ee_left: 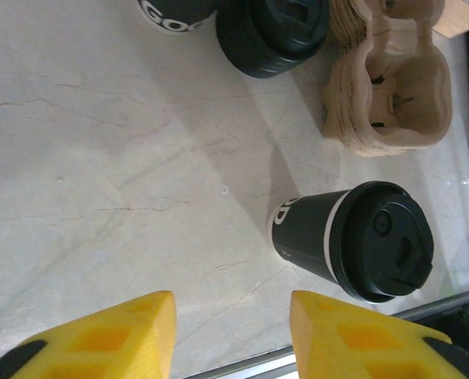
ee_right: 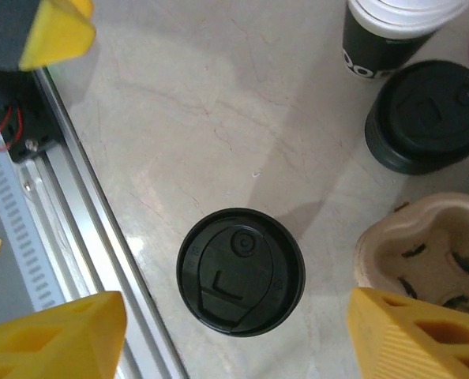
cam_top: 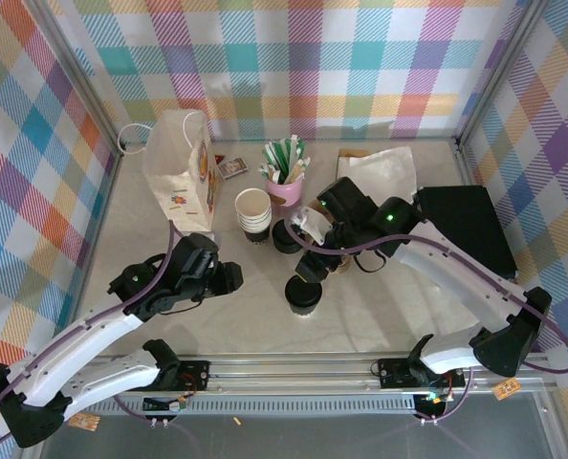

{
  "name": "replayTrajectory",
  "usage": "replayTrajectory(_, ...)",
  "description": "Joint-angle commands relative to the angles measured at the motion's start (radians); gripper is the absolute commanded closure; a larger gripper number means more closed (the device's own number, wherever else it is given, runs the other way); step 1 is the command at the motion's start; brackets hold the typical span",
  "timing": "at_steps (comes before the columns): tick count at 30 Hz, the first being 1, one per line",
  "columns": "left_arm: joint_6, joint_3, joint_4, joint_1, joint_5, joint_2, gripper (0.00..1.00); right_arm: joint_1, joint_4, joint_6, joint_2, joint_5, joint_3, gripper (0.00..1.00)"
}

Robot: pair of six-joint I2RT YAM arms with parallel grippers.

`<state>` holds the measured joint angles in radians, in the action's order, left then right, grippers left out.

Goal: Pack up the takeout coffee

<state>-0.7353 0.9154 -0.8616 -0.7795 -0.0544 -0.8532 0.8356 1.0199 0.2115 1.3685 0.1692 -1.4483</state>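
Right gripper (ee_right: 234, 306) hovers over upright takeout coffee (ee_right: 241, 271), lid up.

place: robot test booth | evidence: plaid cloth walls (cam_top: 294, 57); aluminium frame rail (cam_top: 294, 368); pale tabletop (cam_top: 231, 325)

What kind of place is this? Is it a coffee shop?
Probably not a real shop: it looks like a robot practice booth dressed as a coffee counter. Colourful plaid walls surround two white robot arms, a black-lidded paper coffee cup and a white paper bag.

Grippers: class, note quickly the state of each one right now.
Left gripper: open, holding nothing.
Right gripper: open, holding nothing.
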Motion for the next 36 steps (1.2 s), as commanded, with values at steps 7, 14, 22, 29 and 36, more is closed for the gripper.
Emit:
replayTrajectory(7, -0.007, 0.018, -0.142, 0.012, -0.113, 0.104, 0.48, 0.028, 0.040, 0.312, 0.036, 0.091, -0.027, 0.04)
replayTrajectory(14, -0.044, -0.002, -0.203, 0.012, -0.169, 0.174, 0.40, 0.030, 0.030, 0.402, 0.055, 0.081, -0.019, 0.01)
replayTrajectory(22, -0.082, -0.018, -0.280, 0.013, -0.191, 0.228, 0.32, 0.030, 0.071, 0.461, 0.111, 0.075, -0.062, 0.01)
replayTrajectory(29, -0.105, -0.034, -0.345, 0.014, -0.217, 0.269, 0.26, 0.030, 0.106, 0.494, 0.136, 0.090, -0.080, 0.01)
replayTrajectory(36, -0.098, -0.046, -0.368, 0.013, -0.213, 0.280, 0.18, 0.030, 0.124, 0.500, 0.145, 0.089, -0.075, 0.00)
